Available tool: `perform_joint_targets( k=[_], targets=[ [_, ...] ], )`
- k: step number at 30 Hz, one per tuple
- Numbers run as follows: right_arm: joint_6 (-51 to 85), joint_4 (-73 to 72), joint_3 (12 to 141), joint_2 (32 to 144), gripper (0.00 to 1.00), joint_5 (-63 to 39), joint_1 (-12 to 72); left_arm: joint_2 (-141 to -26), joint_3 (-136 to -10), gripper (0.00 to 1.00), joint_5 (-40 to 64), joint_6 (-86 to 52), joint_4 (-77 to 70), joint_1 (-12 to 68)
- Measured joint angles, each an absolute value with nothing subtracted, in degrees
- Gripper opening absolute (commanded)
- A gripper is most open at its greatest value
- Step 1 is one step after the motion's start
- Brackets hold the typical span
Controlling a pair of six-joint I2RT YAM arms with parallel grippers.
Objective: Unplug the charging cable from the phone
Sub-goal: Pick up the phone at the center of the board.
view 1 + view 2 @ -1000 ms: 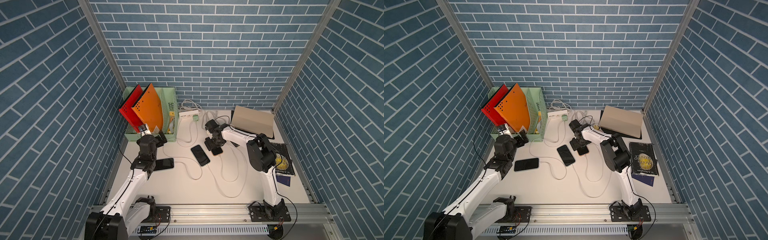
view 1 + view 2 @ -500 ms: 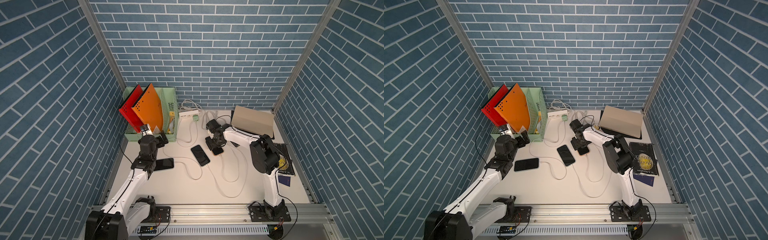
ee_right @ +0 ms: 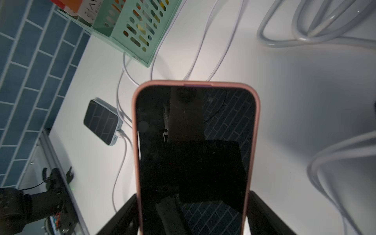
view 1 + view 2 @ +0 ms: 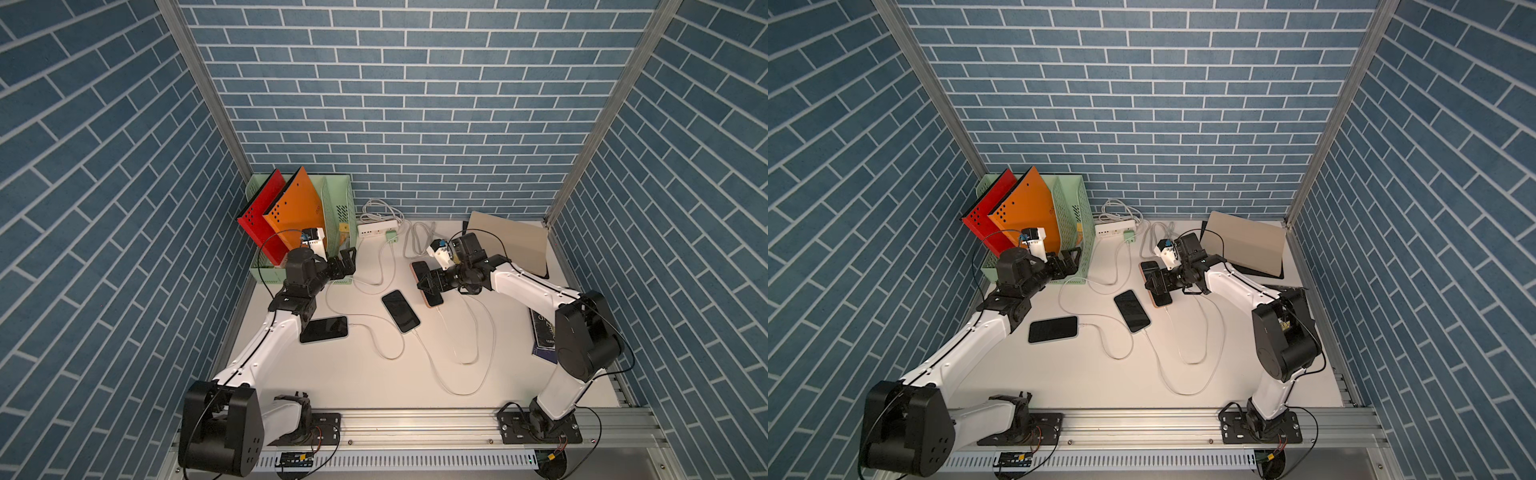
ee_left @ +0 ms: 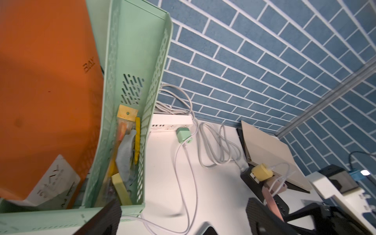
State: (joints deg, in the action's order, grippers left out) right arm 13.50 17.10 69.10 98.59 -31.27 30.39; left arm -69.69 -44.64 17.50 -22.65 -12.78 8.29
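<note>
A white worktop (image 4: 353,374) boxed in on three sides by blue brick-pattern walls (image 4: 415,104), with a metal rail (image 4: 415,419) along its front edge carrying my two arms. Two phones lie on it and a third is held above it, each met at one end by a thin white cable: a pale-cased phone (image 4: 324,329) at the left, a black phone (image 4: 400,311) in the middle, and the pink-cased phone (image 4: 433,298) (image 3: 195,142) to the right of centre. In both top views the pink-cased phone's long axis runs roughly from the back wall toward the rail, slightly slanted, screen up. Its charging cable (image 4: 439,315) joins the end nearer the rail. The phone is raised off the table, held in the right gripper. The right gripper (image 4: 428,286) (image 3: 192,215) is closed across its width, a finger against each long edge in the right wrist view. The left gripper (image 4: 343,266) (image 5: 183,221) hangs with its jaws spread wide and holds nothing, just in front of the green file rack (image 4: 340,199). The rack stands in the back left corner with two folders, a red folder (image 4: 259,216) and an orange folder (image 4: 297,212). One white power strip (image 4: 376,227) with one green charger (image 4: 390,237) sits against the back wall. One tan panel (image 4: 507,241) is at the back right, and one dark book (image 4: 542,332) lies at the right edge.
</note>
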Motion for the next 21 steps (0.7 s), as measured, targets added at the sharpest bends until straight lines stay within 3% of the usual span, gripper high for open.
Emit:
perform_joint_targets(
  k=[10, 21],
  targets=[
    [24.12, -1.06, 55.86, 91.29, 0.37, -51.13, 28.12, -77.89, -45.87, 1.00, 40.91, -27.97, -18.61, 9.37],
    [35.16, -17.02, 50.50, 87.33, 0.36, -60.16, 28.23, -78.06, -46.33, 1.00, 57.34, -33.39, -26.89, 15.70]
  ],
)
